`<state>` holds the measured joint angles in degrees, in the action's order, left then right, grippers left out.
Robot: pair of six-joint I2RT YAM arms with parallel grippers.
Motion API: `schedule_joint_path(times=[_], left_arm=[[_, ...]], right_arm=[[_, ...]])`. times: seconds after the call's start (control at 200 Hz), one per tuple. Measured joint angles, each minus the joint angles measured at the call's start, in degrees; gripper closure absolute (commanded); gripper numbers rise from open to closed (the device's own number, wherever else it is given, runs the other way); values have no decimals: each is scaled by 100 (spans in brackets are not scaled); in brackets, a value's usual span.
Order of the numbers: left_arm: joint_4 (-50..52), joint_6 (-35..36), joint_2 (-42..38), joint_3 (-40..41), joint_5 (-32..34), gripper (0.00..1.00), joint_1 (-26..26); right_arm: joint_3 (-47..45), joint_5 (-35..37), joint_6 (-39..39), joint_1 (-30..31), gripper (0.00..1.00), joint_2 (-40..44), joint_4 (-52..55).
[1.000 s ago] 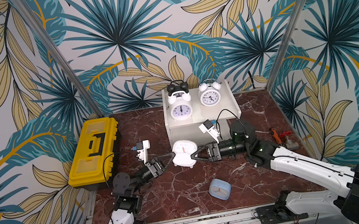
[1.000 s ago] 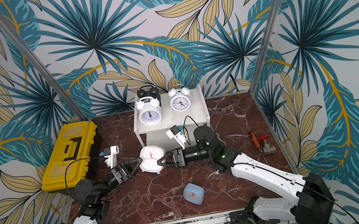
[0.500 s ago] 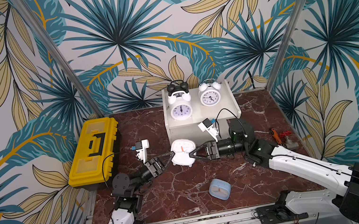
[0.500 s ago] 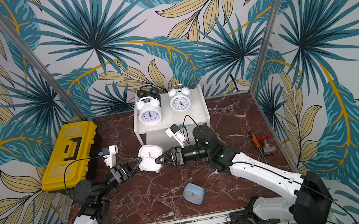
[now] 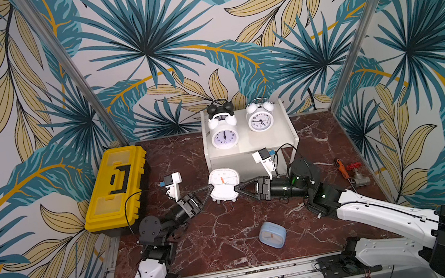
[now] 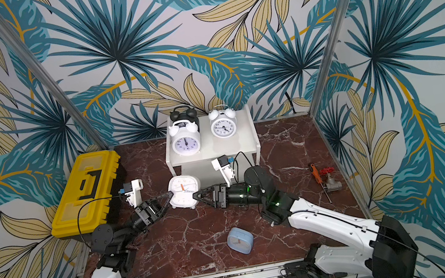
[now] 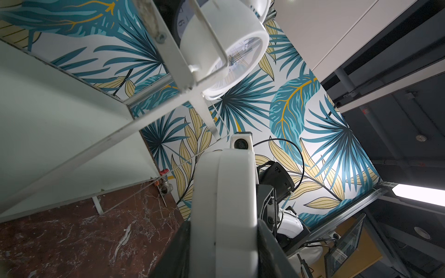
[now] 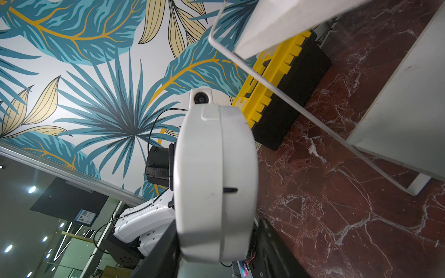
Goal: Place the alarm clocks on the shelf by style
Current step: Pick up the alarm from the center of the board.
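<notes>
Clocks 5, shelf (image 5: pixel 282 135) 1, toolbox (image 5: pixel 115 189) 1 | top board: two white twin-bell clocks (image 5: pixel 224 137) (image 5: pixel 260 120), black twin-bell clock (image 5: pixel 219 108) half hidden behind one | white square clock (image 5: pixel 224 187) before shelf: left gripper (image 5: pixel 210 191) pinches one edge, right gripper (image 5: pixel 238 189) at the opposite edge, cannot tell whether clamped | light blue clock (image 5: pixel 271 230) lying on table (image 5: pixel 216 233) | lower board mostly hidden.

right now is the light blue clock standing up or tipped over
Tipped over: the light blue clock lies on its back on the marble table, its face with orange hands turned upward in both top views.
</notes>
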<state>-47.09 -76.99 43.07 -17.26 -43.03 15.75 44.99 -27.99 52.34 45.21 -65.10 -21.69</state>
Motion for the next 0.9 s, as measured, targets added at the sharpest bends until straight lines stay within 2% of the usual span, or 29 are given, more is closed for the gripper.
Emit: schedule_joint_path(times=[0.115,0.23,0.3,0.371,0.446,0.601,0.721,0.806,0.901], left_arm=[[2,0,4,0,24,77,0],[-22,0,28,0,44,74,-2],[-63,0,83,0,42,63,-15],[-133,-15,142,0,37,42,-26],[-197,-9,208,-4,-105,36,-26],[-282,4,413,-39,-461,40,-68],[-385,-101,601,-81,-695,54,-162],[-485,-105,673,-149,-837,68,-199],[-555,-96,675,-232,-909,72,-219]], right_arm=[[24,9,-7,7,57,-50,-50],[33,13,94,11,70,-129,-179],[33,11,107,7,74,-179,-262],[33,7,120,-2,78,-203,-304],[33,-35,98,0,84,-210,-271],[35,-138,-103,-2,84,-199,59],[164,-323,-275,-48,85,-197,402],[260,-463,-341,-90,85,-173,535],[323,-533,-404,-103,85,-131,579]])
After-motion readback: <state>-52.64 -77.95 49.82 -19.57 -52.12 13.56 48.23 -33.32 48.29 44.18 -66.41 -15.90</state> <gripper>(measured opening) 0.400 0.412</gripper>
